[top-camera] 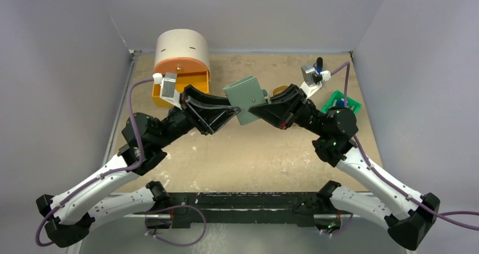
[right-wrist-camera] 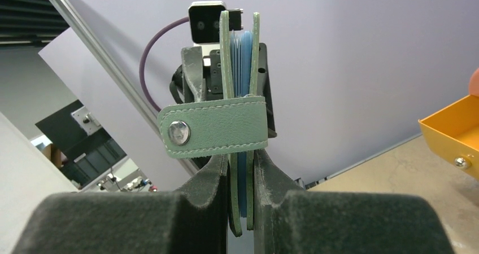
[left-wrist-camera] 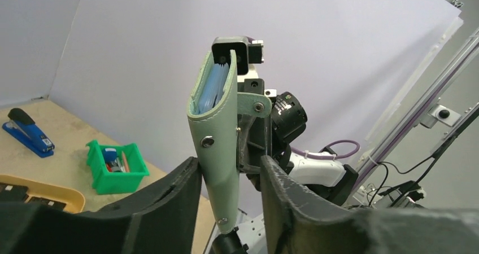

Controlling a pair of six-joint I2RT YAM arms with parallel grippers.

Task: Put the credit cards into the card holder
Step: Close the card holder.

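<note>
Holds the card holder [top-camera: 244,97] up off the table [top-camera: 254,158] at the centre of the overhead view, between the two arms. Clamps it with the right gripper [right-wrist-camera: 240,159], fingers [right-wrist-camera: 212,180] pressed against both covers low in the right wrist frame. Brackets it from the opposite side with the left gripper [left-wrist-camera: 229,163], jaws spread wider than the folded wallet, with one finger [left-wrist-camera: 169,197] against a cover and a visible gap on the other side. Shows it folded shut and edge-on in both wrist views, long axis running up and down the frame, pale blue inner pockets peeking out at the top between the grey-green covers. Carries the snap tab wrapped across the edge in the right wrist view, metal stud at its left end. Presents a broad face to the overhead camera, skewed rather than square to the frame. Has the credit cards [left-wrist-camera: 12,192] lying flat in the tan tray [left-wrist-camera: 70,195] at the lower left of the left wrist frame, near a green bin [left-wrist-camera: 116,178] and a blue stapler [left-wrist-camera: 25,132].
</note>
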